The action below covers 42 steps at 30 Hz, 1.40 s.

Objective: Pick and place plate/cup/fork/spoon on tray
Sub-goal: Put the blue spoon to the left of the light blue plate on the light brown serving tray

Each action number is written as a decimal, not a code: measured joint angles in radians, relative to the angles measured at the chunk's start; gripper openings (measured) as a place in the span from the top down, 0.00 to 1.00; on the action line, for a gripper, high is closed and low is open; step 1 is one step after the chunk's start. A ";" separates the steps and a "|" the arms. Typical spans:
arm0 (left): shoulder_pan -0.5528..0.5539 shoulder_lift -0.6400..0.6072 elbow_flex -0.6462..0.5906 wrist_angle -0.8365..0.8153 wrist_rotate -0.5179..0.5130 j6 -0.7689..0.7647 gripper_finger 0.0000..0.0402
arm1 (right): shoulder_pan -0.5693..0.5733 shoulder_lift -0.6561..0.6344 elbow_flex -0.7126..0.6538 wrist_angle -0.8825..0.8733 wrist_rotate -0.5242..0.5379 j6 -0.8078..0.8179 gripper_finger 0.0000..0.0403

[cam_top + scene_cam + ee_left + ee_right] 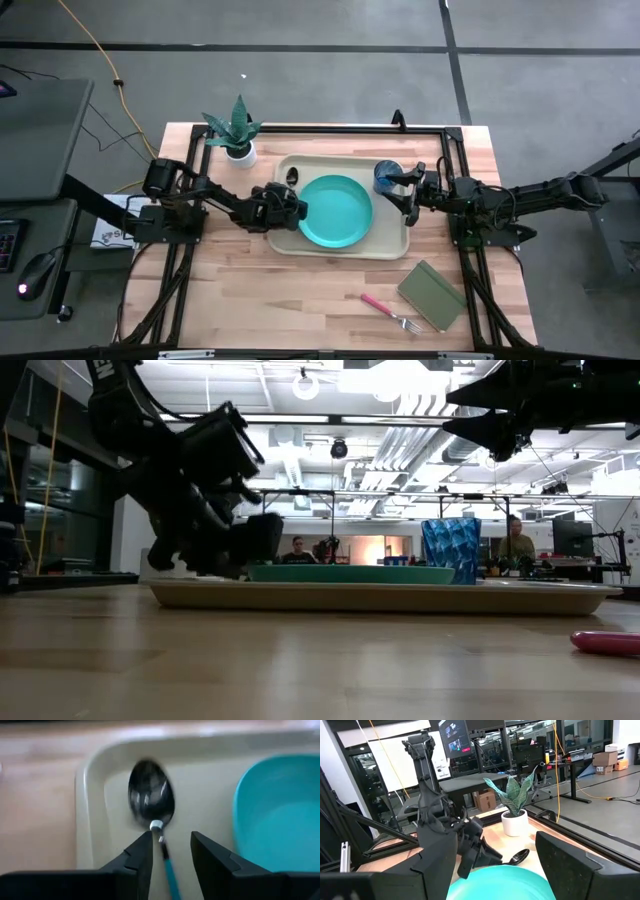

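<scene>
Left wrist view: left end effector (170, 851) open astride slim spoon (151, 802); shiny bowl on beige tray (95, 795).

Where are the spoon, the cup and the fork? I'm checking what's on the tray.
spoon (151, 795): left wrist view, its dark bowl.
cup (451, 549): low view, its blue side wall.
fork (376, 303): high view, its pink handle.

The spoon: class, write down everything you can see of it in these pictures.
The slim spoon with a teal-blue handle and dark shiny metal bowl lies flat inside the big beige plastic tray, near a rounded corner, beside the round teal-green plate without touching it. A small white collar joins bowl and handle. The handle runs between the open fingers of the left pincer, neither visibly pressing it.
</scene>
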<state>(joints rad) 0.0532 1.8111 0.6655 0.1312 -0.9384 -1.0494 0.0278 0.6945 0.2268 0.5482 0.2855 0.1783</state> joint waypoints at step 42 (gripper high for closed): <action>0.486 -0.071 0.272 -0.316 0.926 0.773 1.00 | 0.000 0.000 0.000 -0.006 0.003 -0.003 0.35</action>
<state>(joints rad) 0.5396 1.7405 0.9371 -0.1851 -0.0123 -0.2760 0.0277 0.6941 0.2268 0.5426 0.2886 0.1753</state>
